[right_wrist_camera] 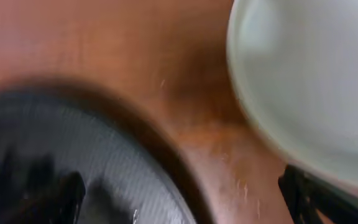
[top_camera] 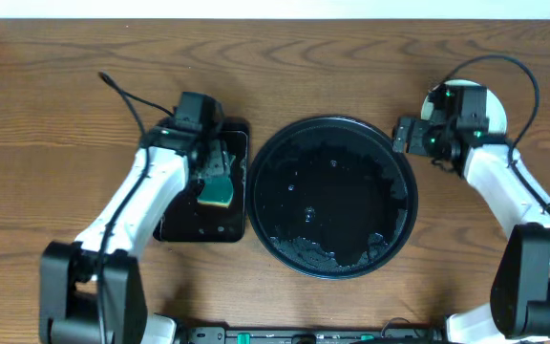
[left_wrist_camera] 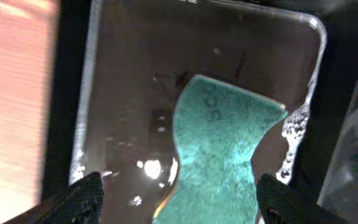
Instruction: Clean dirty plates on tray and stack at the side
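Note:
The round black tray [top_camera: 332, 196] sits mid-table, wet and holding only water and suds. Its rim [right_wrist_camera: 73, 155] fills the lower left of the right wrist view. A pale plate [right_wrist_camera: 309, 81] lies on the wood beside it, largely hidden under the right arm in the overhead view [top_camera: 494, 113]; I cannot tell if others lie under it. My right gripper [right_wrist_camera: 182, 199] is open over bare wood between tray and plate. My left gripper [left_wrist_camera: 179, 205] is open above a teal sponge [left_wrist_camera: 229, 149], its fingertips [left_wrist_camera: 79, 199] well apart from it.
The sponge [top_camera: 218, 191] lies in a small rectangular black tray [top_camera: 203, 225] left of the round one, in shallow soapy water. My left arm's black cable [top_camera: 127, 96] loops above the table at the back left.

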Action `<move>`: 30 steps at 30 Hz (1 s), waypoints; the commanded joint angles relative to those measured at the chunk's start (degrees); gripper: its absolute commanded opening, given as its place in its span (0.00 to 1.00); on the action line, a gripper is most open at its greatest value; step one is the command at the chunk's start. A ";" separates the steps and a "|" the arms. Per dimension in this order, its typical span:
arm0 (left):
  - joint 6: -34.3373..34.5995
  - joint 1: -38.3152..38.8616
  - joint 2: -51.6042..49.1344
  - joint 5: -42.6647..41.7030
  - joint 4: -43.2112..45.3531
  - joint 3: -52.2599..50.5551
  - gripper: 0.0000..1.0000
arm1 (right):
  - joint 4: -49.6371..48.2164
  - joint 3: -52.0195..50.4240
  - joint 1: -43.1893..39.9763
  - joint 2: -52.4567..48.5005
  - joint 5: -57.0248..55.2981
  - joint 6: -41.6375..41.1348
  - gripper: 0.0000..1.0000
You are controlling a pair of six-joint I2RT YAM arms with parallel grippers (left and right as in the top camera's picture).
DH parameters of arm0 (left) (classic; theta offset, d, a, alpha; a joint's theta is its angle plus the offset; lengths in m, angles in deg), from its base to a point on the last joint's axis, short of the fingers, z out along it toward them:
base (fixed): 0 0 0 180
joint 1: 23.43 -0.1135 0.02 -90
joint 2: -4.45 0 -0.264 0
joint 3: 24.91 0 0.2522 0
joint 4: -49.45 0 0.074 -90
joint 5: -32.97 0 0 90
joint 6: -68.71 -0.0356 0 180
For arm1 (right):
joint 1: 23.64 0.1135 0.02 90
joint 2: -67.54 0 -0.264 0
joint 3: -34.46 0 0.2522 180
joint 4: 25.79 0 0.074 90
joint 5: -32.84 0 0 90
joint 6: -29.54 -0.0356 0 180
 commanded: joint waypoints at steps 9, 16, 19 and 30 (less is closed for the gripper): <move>2.08 -1.68 4.02 -5.09 -15.91 -2.38 0.79 | 25.05 4.92 0.59 11.08 -0.07 2.14 0.99; 3.52 -1.68 20.26 -5.07 -11.32 -12.68 0.79 | 17.38 -10.82 1.88 30.34 -1.57 1.22 0.99; 3.58 -1.68 31.47 -4.79 -7.37 -17.44 0.79 | 13.40 -17.27 1.99 40.15 -1.49 1.40 0.99; 4.17 -1.68 56.24 -4.44 -1.53 -21.84 0.86 | 15.37 -23.74 1.88 55.78 -1.40 1.33 0.99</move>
